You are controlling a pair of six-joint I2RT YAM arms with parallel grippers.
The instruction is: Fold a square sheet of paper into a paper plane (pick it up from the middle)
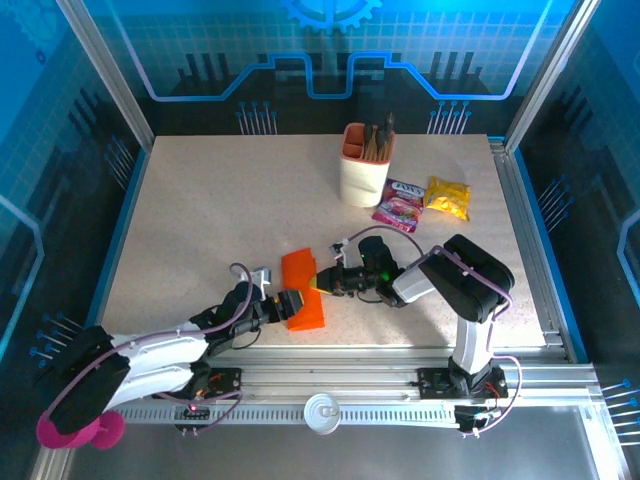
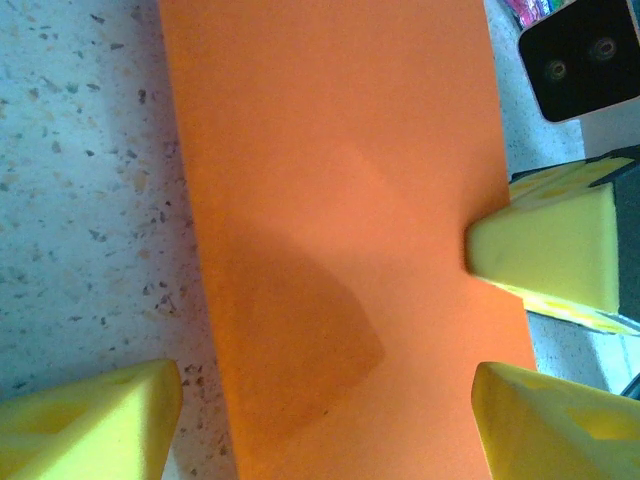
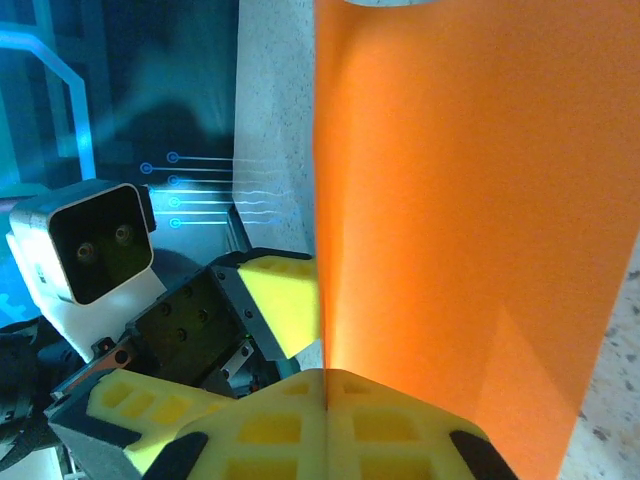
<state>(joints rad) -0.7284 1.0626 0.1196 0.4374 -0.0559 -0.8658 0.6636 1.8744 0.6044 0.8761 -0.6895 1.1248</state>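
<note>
The square sheet of paper [image 1: 300,270] lies on the table [image 1: 200,220] on the arms' side of the pen cup [image 1: 364,165], well apart from it and a little to its left. It looks creased into a narrower strip, with the part nearer the cup raised off the table, though the overhead view is too small to be sure.

The right tool [image 1: 318,283] comes in from the cup's side with its yellow pads pressed together, pinching the sheet's edge [image 3: 325,395]. The left tool [image 1: 290,303], on the side away from the cup, is spread wide and holds nothing, with one pad over bare table and the other at the paper's edge [image 2: 325,400].

The main risk is the edge grip. Thin paper [image 2: 330,200] held by one margin can tear or crumple if the right tool pulls while the left presses down. If the left tool closes across the strip's width, the strip would probably buckle and the crease run crooked. The sheet [image 3: 470,200] could also skid toward the cup and lose alignment.
</note>
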